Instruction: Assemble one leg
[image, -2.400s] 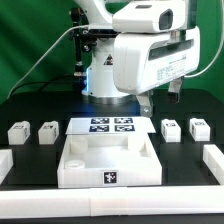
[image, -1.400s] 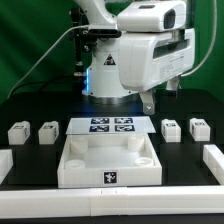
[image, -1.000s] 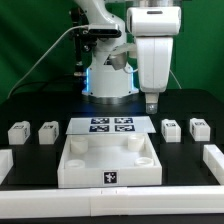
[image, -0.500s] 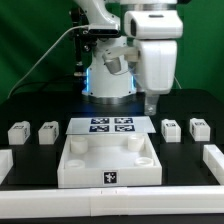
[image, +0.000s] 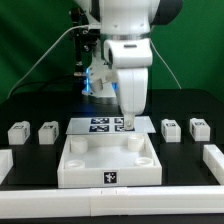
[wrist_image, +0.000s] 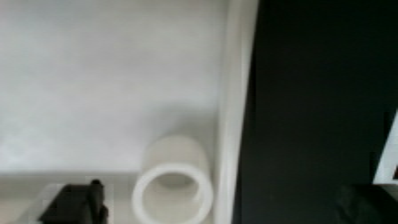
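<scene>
Black table (image: 40, 105) carried a white tray (image: 80, 176), the marker board (image: 80, 127), and four small blocks (image: 48, 130), in pairs either side.

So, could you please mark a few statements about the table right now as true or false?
1. Four small blocks lie on the table, two on either side of the tray. True.
2. The fingers grip a block. False: they hold nothing, and all four blocks lie on the table.
3. The marker board lies in front of the tray. False: it lies behind it, toward the robot's base.
4. The tray's front wall bears a tag. True.
</scene>
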